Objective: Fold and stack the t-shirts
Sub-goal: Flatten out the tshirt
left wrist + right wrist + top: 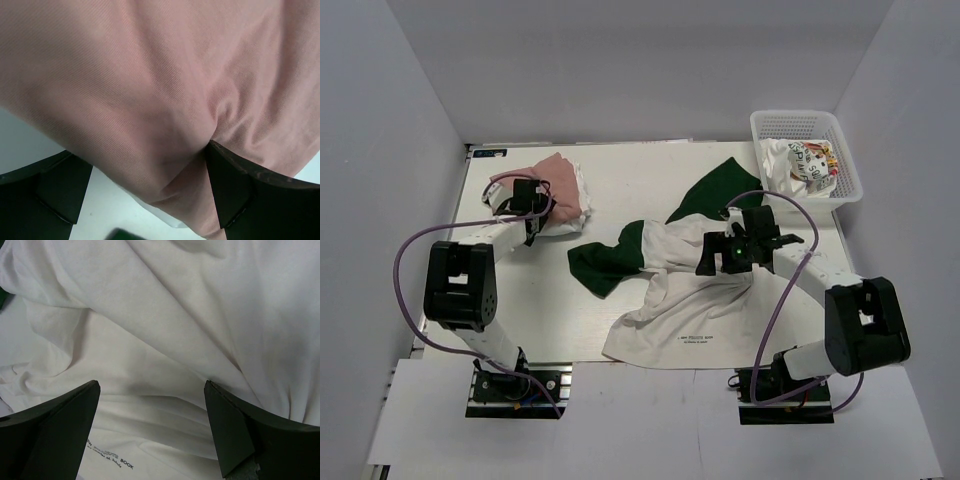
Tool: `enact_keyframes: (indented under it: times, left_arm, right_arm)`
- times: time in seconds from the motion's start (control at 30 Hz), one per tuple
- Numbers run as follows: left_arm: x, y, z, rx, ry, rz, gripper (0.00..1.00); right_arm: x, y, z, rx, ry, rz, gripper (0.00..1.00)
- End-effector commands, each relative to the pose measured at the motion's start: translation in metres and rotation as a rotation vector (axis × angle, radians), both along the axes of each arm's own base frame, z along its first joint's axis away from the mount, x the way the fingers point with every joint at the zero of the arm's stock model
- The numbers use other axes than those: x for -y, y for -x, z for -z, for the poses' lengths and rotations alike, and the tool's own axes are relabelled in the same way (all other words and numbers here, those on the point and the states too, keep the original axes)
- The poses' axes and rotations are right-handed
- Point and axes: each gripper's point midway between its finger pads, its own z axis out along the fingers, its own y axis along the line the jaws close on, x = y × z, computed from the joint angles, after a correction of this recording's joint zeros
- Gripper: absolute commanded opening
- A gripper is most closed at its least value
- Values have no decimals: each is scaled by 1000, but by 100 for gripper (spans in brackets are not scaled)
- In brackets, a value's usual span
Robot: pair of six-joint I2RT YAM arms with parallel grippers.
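salmon-pink shirt (150, 75) cloth fills nearly the whole left wrist view, so its outline cannot be made out there; only a strip of the table (20, 140) is seen beside it. the left claw (145, 155) is spread wide, with a pink fold lying between its fingers (230, 190) and one finger pressed into a crease; no pinch is shown. seen from above, this shirt is bunched at the far left of the table, over a plain white shirt (578, 200) that is largely hidden by it and by the claw.

the large white shirt (685, 300) is laid crumpled across the middle and right of the table. its long axis runs slantwise from the hem at the near edge toward the far right. one dark green sleeve (605, 262) is pointed left, and the other green sleeve (715, 192) is pointed to the far side. its upper part is covered by the right claw (151, 385), which is held spread over the white cloth with nothing gripped. black lettering (107, 464) near the hem is cut off and mostly unreadable.

a white basket (805, 122) is set at the far right corner, and the crumpled printed cloth (808, 162) in it cannot be identified.
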Motion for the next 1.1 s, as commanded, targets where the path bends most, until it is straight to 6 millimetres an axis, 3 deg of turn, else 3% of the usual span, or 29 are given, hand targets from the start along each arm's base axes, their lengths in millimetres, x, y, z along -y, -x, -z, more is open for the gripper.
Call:
enact_keyframes:
  times: [0.0,0.13,0.3,0.33,0.4,0.57,0.6,0.8,0.97,1.0,1.07]
  left_arm:
    - [-14,-14,-6,37,-15,-26,100]
    - [-32,-24,-2,37,-29,-52,100]
    - [-60,-57,-5,43,-60,-78,100]
    - [-58,-61,7,17,-57,-57,100]
    - [-68,-73,6,29,-42,-68,100]
    - [-72,-103,17,44,-15,-41,100]
    - [-78,-104,25,32,-15,-52,100]
    - [-106,-111,15,40,-52,-107,100]
    - [-130,-128,6,42,-113,-106,100]
    - [-130,-127,17,5,-116,-98,100]
    - [-136,-138,9,28,-112,-103,100]
  right_arm:
    - [-7,-10,-10,24,-21,-32,90]
    - [-8,-17,-13,31,-19,-34,90]
    - [-10,-23,-11,15,-14,-32,90]
    - [-10,-22,-8,0,-12,-32,90]
    - [-9,-25,-9,2,-5,-28,90]
    - [-8,-35,-7,-10,22,-10,90]
    - [-7,-34,-5,-16,25,-10,90]
    - [-8,-36,-3,-29,24,2,90]
    - [-8,-35,-2,-33,24,2,90]
    - [-7,-35,-1,-37,30,6,90]
    - [-7,-35,0,-39,34,8,90]
